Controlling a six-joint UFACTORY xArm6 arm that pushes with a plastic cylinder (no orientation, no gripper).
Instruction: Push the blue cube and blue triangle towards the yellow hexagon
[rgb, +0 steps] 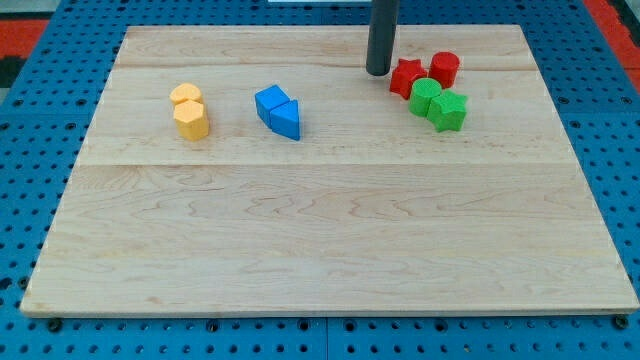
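My tip (378, 72) is bare, holds nothing, and sits by the red star (406, 77), with the blue cube (270, 102) and blue triangle (286, 120) off to the view's left, before the yellow hexagon (191, 119).

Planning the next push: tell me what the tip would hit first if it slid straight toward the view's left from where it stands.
Nothing, as far as this view shows. My tip sits nearer the view's top than the blue cube and yellow hexagon, so it would likely pass above both; depth is uncertain.
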